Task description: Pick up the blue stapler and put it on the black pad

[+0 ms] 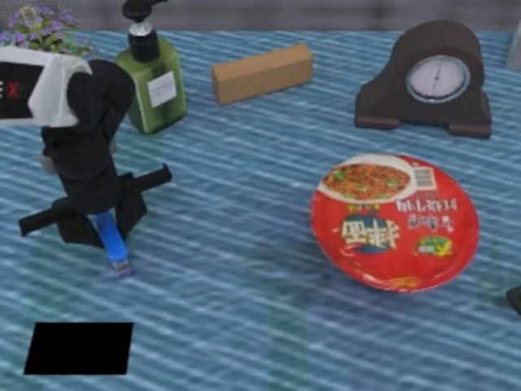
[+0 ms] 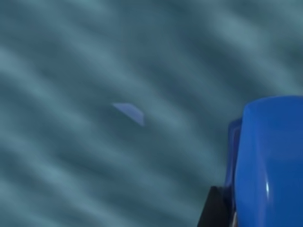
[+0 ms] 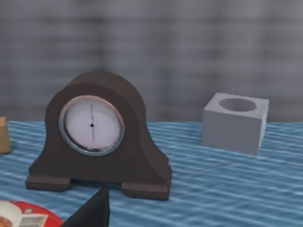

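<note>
The blue stapler [image 1: 115, 245] lies on the blue cloth at the left, its greyish tip pointing toward the front edge. My left gripper [image 1: 102, 232] stands straight over its rear half and is shut on it. In the left wrist view the stapler [image 2: 270, 161] fills the corner, with one black finger [image 2: 215, 210] pressed against its side. The black pad [image 1: 79, 349] lies flat near the front left corner, a short way in front of the stapler and apart from it. My right gripper [image 1: 514, 299] is parked at the table's right edge.
A green soap bottle [image 1: 153, 81] and a tan block [image 1: 262, 72] stand at the back, behind the left arm. A dark mantel clock [image 1: 427, 81] is at the back right, with a red noodle bowl [image 1: 395, 220] in front of it. A grey hollow block [image 3: 235, 123] sits beside the clock.
</note>
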`<state>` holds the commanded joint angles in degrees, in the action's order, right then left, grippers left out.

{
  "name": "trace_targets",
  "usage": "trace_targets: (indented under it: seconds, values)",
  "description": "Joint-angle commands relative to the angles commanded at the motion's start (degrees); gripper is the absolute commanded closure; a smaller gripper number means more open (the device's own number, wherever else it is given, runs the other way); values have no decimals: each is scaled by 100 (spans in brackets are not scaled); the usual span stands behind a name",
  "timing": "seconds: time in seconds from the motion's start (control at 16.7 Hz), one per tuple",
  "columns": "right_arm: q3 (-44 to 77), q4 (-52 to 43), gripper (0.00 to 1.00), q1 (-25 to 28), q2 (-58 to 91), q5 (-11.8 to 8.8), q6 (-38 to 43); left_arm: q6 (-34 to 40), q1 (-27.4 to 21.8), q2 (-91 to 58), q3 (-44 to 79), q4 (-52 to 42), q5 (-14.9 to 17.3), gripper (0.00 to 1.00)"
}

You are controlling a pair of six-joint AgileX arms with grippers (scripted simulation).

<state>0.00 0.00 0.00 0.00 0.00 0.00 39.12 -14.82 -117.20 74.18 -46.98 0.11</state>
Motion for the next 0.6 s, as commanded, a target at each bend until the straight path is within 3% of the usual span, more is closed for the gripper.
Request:
trace_targets:
  seconds: [0.6]
  values:
    - [0, 0, 0, 0, 0, 0, 0, 29, 97, 664, 1314, -2009, -5, 100]
